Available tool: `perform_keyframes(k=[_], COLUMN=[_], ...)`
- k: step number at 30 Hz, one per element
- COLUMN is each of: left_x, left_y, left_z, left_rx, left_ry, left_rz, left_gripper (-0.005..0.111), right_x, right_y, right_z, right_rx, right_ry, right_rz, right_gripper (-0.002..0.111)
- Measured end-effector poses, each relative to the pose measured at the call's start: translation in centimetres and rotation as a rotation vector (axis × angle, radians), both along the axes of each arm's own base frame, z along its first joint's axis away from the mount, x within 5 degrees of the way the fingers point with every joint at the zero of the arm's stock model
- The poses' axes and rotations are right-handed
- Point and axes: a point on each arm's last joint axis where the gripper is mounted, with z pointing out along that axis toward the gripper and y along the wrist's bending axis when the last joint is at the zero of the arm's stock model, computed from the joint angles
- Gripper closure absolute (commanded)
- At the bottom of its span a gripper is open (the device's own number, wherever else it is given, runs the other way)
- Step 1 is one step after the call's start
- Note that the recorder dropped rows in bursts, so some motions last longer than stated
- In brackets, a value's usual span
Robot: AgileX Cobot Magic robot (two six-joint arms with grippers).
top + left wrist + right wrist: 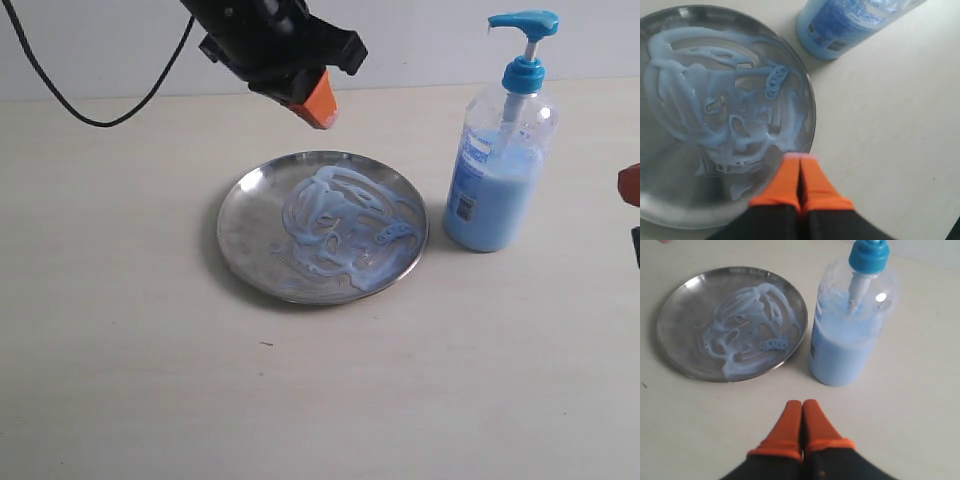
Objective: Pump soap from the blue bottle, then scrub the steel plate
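Centrally, the plate (250, 215) is laid flat on the pale matte worktop (150, 400), with bare room left all round its raised rim. Shiny round steel is smeared with creamy pale blue soap (340, 220) in swirls. Just beside it, not touching, the clear plastic bottle (495, 190) is stood upright, partly filled. The left end effector (800, 161) is held over the plate's rim, orange fingers pressed together, nothing gripped. The right end effector (801, 406) is likewise closed and empty, short of the bottle.
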Motion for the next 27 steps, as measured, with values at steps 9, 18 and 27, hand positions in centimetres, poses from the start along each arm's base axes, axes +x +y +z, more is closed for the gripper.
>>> perform_keyframes(k=[9, 18, 27], left_x=[-0.7, 0.5, 1.8], left_y=[-1.7, -3.9, -4.9], left_z=[-2.8, -8.1, -12.6], left_rx=[-0.019, -0.029, -0.031], left_ry=[-0.035, 0.003, 0.041], left_rz=[-0.076, -0.057, -0.011], left_gripper=[0.107, 0.107, 0.107], right_x=[-2.3, -3.3, -4.0], right_y=[-0.8, -1.1, -1.4], right_z=[0.6, 1.2, 1.5], right_rx=[0.044, 0.065, 0.085], right_ry=[-0.091, -0.144, -0.17], right_rz=[-0.013, -0.019, -0.027], right_gripper=[0.108, 0.108, 0.108])
